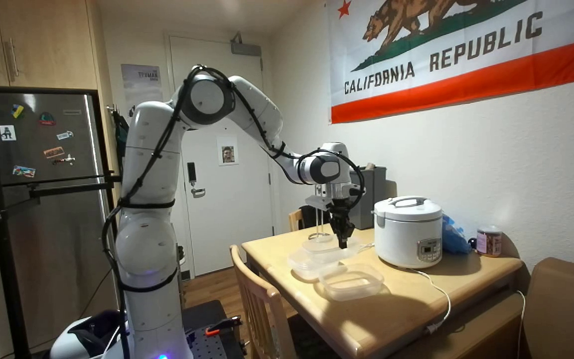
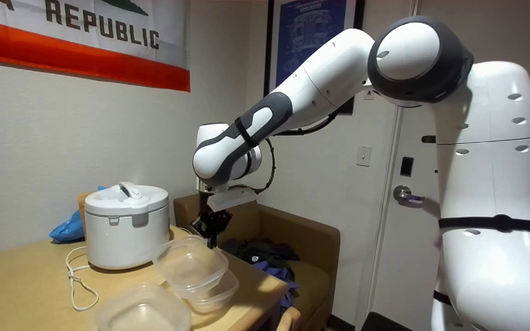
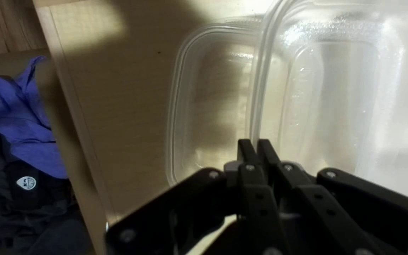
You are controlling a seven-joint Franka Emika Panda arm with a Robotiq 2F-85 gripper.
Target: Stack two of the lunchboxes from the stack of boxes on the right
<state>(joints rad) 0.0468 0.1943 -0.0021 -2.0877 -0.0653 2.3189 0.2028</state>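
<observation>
My gripper (image 3: 253,142) is shut on the rim of a translucent lunchbox (image 3: 342,99), which passes between its nearly closed fingertips. The gripper also shows in both exterior views (image 1: 343,244) (image 2: 212,242), pointing down over the table. The held lunchbox (image 2: 191,264) looks slightly tilted and overlaps a lower lunchbox (image 2: 219,294) from above, offset from it. Whether the two touch I cannot tell. The lower lunchbox also shows in the wrist view (image 3: 211,99). Another lunchbox (image 1: 352,283) stands on the table beside them, also seen in an exterior view (image 2: 145,308).
The white rice cooker (image 1: 409,234) stands close by, with its white cord (image 2: 78,285) on the table. A grey bin (image 1: 371,197), a blue bag (image 1: 454,234) and a jar (image 1: 489,242) stand along the wall side. A wooden chair (image 1: 257,299) is at the table's edge (image 1: 297,299).
</observation>
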